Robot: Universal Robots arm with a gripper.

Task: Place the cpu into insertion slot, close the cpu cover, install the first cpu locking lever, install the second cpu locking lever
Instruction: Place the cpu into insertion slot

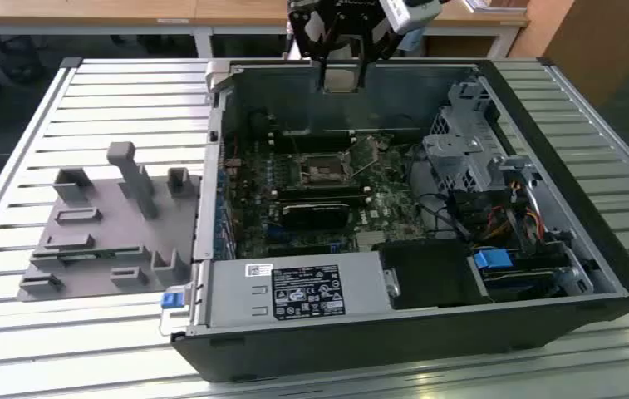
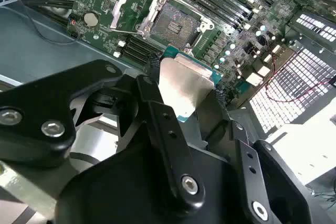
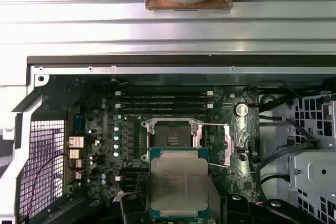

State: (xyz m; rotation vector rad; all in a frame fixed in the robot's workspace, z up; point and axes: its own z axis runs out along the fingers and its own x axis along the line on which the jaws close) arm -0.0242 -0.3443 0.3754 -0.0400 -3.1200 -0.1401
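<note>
As end effector (image 1: 342, 83) grips cpu (image 3: 178, 182), metal top faces wrist cameras.

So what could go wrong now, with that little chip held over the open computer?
1. The cpu is pinched by its edges in the gripper; it might slip or tilt and drop onto the board.
2. The insertion slot looks about the chip's size, so slight misalignment could seat it crooked.
3. The cpu cover stands open beside the slot and could get bumped on the descent.
</note>
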